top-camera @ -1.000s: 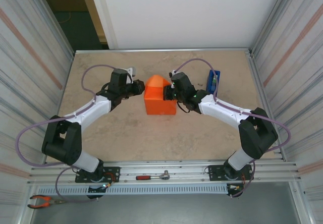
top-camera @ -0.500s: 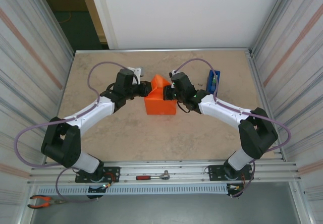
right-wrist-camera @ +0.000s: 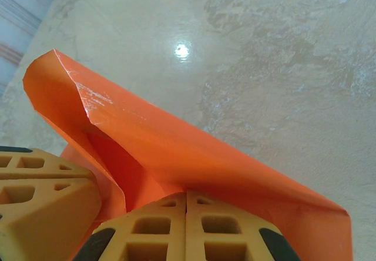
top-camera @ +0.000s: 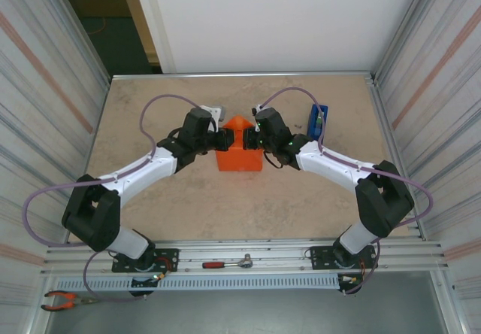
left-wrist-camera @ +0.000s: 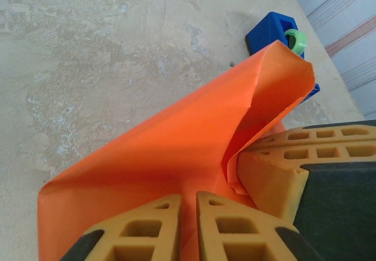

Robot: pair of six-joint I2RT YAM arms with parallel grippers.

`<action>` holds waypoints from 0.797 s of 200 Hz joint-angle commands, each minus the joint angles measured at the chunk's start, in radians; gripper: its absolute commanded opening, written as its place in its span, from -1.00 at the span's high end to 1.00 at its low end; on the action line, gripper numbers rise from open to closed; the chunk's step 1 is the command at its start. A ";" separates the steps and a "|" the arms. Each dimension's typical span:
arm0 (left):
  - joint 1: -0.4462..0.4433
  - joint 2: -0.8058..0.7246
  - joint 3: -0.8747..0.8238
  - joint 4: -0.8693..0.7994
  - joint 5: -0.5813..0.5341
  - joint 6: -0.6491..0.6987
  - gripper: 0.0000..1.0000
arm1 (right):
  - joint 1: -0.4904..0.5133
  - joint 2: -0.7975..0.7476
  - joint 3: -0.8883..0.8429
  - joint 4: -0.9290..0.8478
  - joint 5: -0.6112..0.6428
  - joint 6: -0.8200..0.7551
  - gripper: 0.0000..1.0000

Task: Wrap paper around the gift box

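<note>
Two grippers (top-camera: 222, 140) (top-camera: 254, 140), one paper (top-camera: 237, 123), one gift box (top-camera: 239, 159)

Gift box (top-camera: 240, 158) blocks centre; near half of table (top-camera: 248, 210) open; blue tape dispenser (top-camera: 319, 120) beside right arm (top-camera: 331, 165).

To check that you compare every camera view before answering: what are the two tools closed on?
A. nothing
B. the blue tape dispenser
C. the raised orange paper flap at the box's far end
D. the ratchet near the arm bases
A: each wrist view shows the left tool and the right tool only pressing against the paper, folded up beyond the gift box; the tape dispenser stands apart.
</note>
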 commanded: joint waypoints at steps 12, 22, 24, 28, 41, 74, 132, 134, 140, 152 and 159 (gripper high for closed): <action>-0.019 0.004 0.015 -0.071 -0.070 -0.054 0.63 | -0.012 0.010 -0.047 -0.119 -0.101 0.041 1.00; -0.022 0.008 0.011 -0.070 -0.075 -0.060 0.61 | -0.027 -0.002 -0.041 -0.111 -0.127 0.049 1.00; -0.023 0.009 0.011 -0.070 -0.075 -0.060 0.61 | -0.032 -0.003 -0.040 -0.109 -0.135 0.052 1.00; -0.025 0.012 0.011 -0.071 -0.078 -0.060 0.61 | -0.040 -0.009 -0.040 -0.103 -0.151 0.058 1.00; -0.025 0.015 0.008 -0.071 -0.081 -0.061 0.61 | -0.074 -0.030 -0.040 -0.075 -0.203 0.081 1.00; -0.027 0.022 0.007 -0.070 -0.081 -0.057 0.62 | -0.164 -0.078 -0.049 0.003 -0.348 0.114 1.00; -0.027 0.021 0.007 -0.062 -0.072 -0.063 0.63 | -0.179 -0.058 -0.054 0.004 -0.424 0.099 1.00; -0.027 0.020 0.008 -0.061 -0.071 -0.064 0.63 | -0.177 -0.055 -0.055 0.004 -0.424 0.097 1.00; -0.027 0.020 0.009 -0.059 -0.069 -0.069 0.63 | -0.167 -0.049 -0.056 0.001 -0.424 0.092 1.00; -0.027 0.018 0.012 -0.056 -0.064 -0.075 0.63 | -0.148 -0.041 -0.054 -0.008 -0.417 0.074 1.00; -0.029 0.018 0.014 -0.056 -0.061 -0.079 0.62 | -0.134 -0.038 -0.049 -0.018 -0.407 0.062 1.00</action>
